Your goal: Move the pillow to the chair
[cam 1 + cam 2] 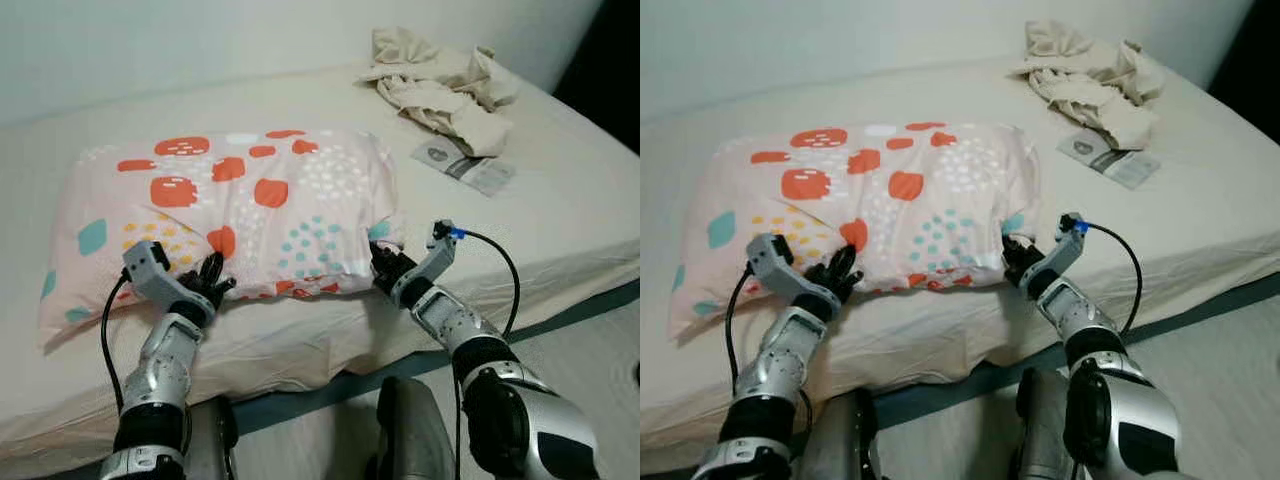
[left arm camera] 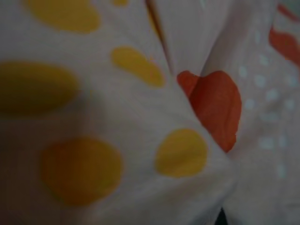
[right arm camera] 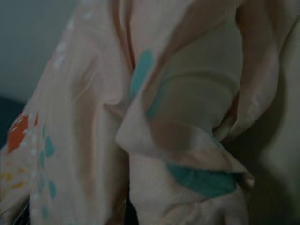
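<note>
While the pink fabric pillow with orange and teal spots (image 1: 235,215) lay unlifted on the cream bed (image 1: 560,215), both grippers, left (image 1: 212,283) at 7 o'clock, right (image 1: 385,262) at 5 o'clock, met its near edge, finger opening indeterminable.

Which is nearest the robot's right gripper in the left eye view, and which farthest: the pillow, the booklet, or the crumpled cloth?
1. Pillow: right at the right gripper, which is at its near right corner.
2. Booklet: flat on the bed, farther back and to the right.
3. Crumpled cloth: farthest, toward the wall behind the booklet.
</note>
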Robot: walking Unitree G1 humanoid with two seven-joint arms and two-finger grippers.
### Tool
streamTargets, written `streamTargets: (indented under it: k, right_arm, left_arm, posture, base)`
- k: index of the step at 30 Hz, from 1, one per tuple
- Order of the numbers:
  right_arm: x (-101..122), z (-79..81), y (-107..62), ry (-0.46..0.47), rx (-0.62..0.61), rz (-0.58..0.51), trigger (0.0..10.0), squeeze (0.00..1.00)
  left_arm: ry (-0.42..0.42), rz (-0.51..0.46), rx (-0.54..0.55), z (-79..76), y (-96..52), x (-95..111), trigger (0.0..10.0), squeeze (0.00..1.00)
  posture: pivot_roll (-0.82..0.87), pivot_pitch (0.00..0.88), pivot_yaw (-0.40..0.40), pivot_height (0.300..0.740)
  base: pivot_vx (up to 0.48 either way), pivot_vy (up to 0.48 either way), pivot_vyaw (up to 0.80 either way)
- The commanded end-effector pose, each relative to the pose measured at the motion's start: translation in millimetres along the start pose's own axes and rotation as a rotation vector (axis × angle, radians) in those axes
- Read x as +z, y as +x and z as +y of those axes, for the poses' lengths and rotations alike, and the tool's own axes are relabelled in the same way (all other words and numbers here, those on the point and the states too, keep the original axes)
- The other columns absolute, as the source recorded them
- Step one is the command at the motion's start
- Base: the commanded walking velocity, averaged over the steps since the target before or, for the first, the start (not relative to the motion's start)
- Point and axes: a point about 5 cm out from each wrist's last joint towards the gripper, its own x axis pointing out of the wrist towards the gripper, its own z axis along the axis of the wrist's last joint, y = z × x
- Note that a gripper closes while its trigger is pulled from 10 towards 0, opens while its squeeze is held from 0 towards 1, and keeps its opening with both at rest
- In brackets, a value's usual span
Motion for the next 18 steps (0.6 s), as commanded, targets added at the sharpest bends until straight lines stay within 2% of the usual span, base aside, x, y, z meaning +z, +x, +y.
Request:
streamTargets:
  k: [1, 3, 7, 9, 10, 11, 12, 13, 14, 15, 16, 17, 18]
  right_arm:
    - [5, 3.6, 0.9, -0.051, 0.003, -0.074, 0.0, 0.0]
    - [16, 11.6, 2.9, -0.044, 0.039, -0.173, 0.0, 0.0]
    - [26, 19.2, 5.2, -0.052, 0.044, -0.239, 0.0, 0.0]
    - [36, 30.4, 8.5, -0.131, 0.033, -0.274, 0.0, 0.0]
    - [36, 30.4, 8.5, -0.131, 0.033, -0.274, 0.0, 0.0]
    - [40, 36.4, 10.0, -0.171, 0.034, -0.281, 0.0, 0.0]
    - [43, 42.0, 10.3, -0.224, 0.045, -0.296, 1.9, 0.0]
    - [43, 42.0, 10.3, -0.224, 0.045, -0.296, 1.9, 0.0]
    - [46, 60.4, 7.4, -0.467, 0.101, -0.352, 10.0, 0.0]
    - [45, 68.0, 5.8, -0.548, 0.127, -0.374, 10.0, 0.0]
    - [44, 72.3, 4.8, -0.59, 0.142, -0.385, 10.0, 0.0]
    - [40, 73.0, 4.8, -0.594, 0.144, -0.371, 10.0, 0.0]
    - [40, 73.0, 4.8, -0.594, 0.144, -0.371, 10.0, 0.0]
  left_arm:
    - [0.059, 0.033, -0.006, -3.3, -2.4, -8, 0.0, 0.0]
    - [0.072, 0.009, -0.027, -8.8, -2.6, -4, 0.0, 0.0]
    - [0.093, -0.016, -0.052, -17.3, -1.4, 3, 0.0, 0.0]
    - [0.115, -0.077, -0.085, -31.6, 1.7, 16, 0.0, 0.0]
    - [0.115, -0.077, -0.085, -31.6, 1.7, 16, 0.0, 0.0]
    - [0.119, -0.111, -0.093, -38.1, 3.0, 23, 0.0, 0.0]
    - [0.108, -0.113, -0.098, -42.7, 4.5, 26, 0.0, 0.0]
    - [0.108, -0.113, -0.098, -42.7, 4.5, 26, 0.0, 0.0]
    - [0.105, -0.14, -0.106, -50.5, 6.0, 35, 2.6, 0.0]
    - [0.134, -0.164, -0.093, -51.7, 5.9, 40, 6.5, 0.0]
    - [0.157, -0.183, -0.082, -52.2, 5.5, 43, 6.5, 0.0]
    - [0.17, -0.201, -0.072, -52.0, 4.8, 45, 10.0, 0.0]
    - [0.17, -0.201, -0.072, -52.0, 4.8, 45, 10.0, 0.0]
  posture:
    - [-0.01, 0.111, -0.01, 0.544]
    - [-0.01, 0.095, -0.007, 0.544]
    - [-0.02, 0.093, -0.006, 0.544]
    - [-0.02, 0.08, -0.01, 0.544]
    - [-0.02, 0.08, -0.01, 0.544]
    - [-0.02, 0.071, -0.011, 0.544]
    - [-0.02, 0.055, -0.008, 0.544]
    - [-0.02, 0.055, -0.008, 0.544]
    - [-0.02, 0.049, -0.005, 0.544]
    - [-0.02, 0.049, -0.005, 0.544]
    - [-0.02, 0.049, -0.005, 0.544]
    - [-0.02, 0.041, -0.009, 0.544]
    - [-0.02, 0.041, -0.009, 0.544]
  base:
    - [0.0, 0.0, 0.0]
    - [0.0, 0.0, 0.0]
    - [0.0, 0.0, 0.0]
    - [0.0, 0.0, 0.0]
    - [0.0, 0.0, 0.0]
    - [0.0, 0.0, 0.0]
    - [0.0, 0.0, 0.0]
    - [0.0, 0.0, 0.0]
    - [0.0, 0.0, 0.0]
    - [0.0, 0.0, 0.0]
    - [0.0, 0.0, 0.0]
    - [0.0, 0.0, 0.0]
    - [0.0, 0.0, 0.0]
